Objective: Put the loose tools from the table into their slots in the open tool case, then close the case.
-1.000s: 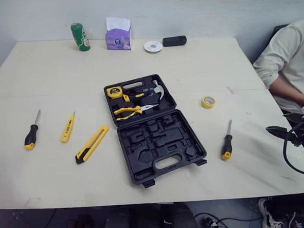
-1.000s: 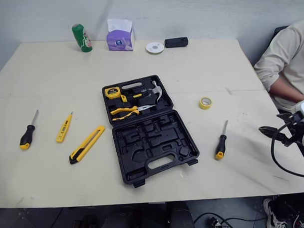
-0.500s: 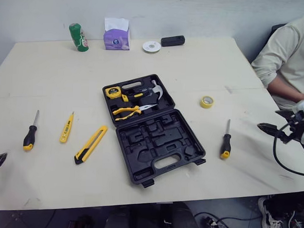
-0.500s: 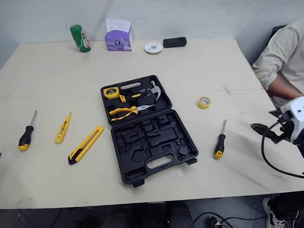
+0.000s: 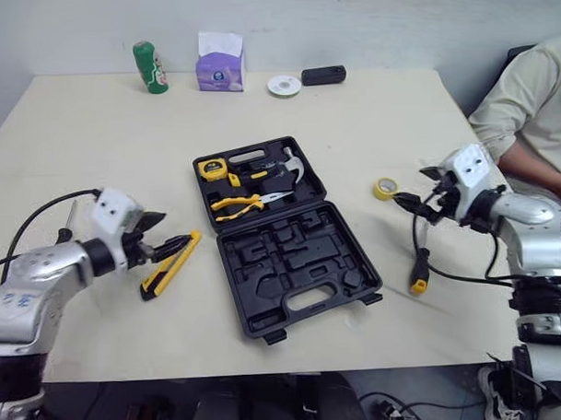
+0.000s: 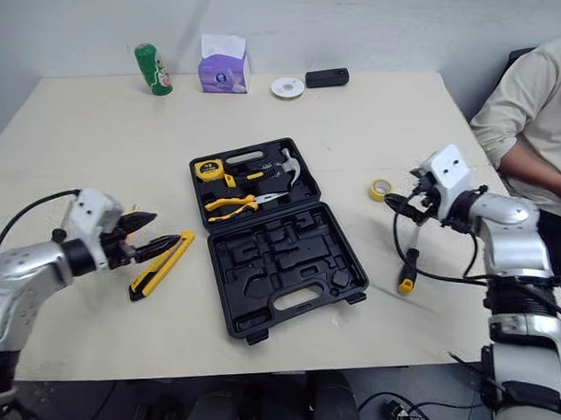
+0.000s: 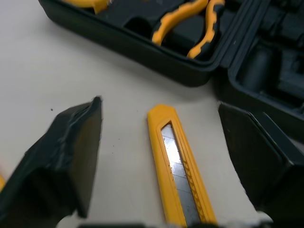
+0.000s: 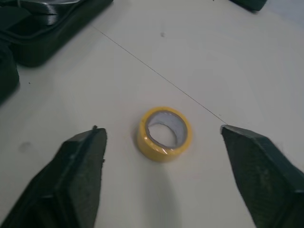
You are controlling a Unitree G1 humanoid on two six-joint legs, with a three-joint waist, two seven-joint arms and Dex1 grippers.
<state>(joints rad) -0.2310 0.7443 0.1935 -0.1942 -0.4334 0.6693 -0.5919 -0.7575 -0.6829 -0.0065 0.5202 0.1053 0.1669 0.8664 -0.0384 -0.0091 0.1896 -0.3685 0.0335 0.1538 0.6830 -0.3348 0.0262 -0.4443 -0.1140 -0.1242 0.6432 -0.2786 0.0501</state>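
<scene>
Both arms are out over the table. The left arm comes in low with the elbow bent and the forearm levelled, the left gripper (image 5: 163,234) aimed toward the open tool case (image 5: 297,258). Its fingers are spread wide. In the wrist view the yellow utility knife (image 7: 179,175) lies flat right between them, touching neither, blade end pointing ahead at the case wall. We can't tell how high the fingers sit above the table.

The right arm is folded at the elbow, forearm swung inward. The right gripper (image 5: 412,184) is splayed wide too, nothing in it. The yellow tape roll (image 8: 165,133) sits flat on the table just ahead of it, centred between the two fingers and apart from both. A black-and-yellow screwdriver (image 5: 419,265) lies below that wrist, nearer us, with the gripper's cable hanging across it.

Beyond the left gripper, the far half of the case holds pliers (image 5: 239,205), a tape measure (image 5: 211,168) and a hammer (image 5: 287,164). The near half's moulded slots are bare. A person's sleeve (image 5: 533,99) shows behind the right arm.
</scene>
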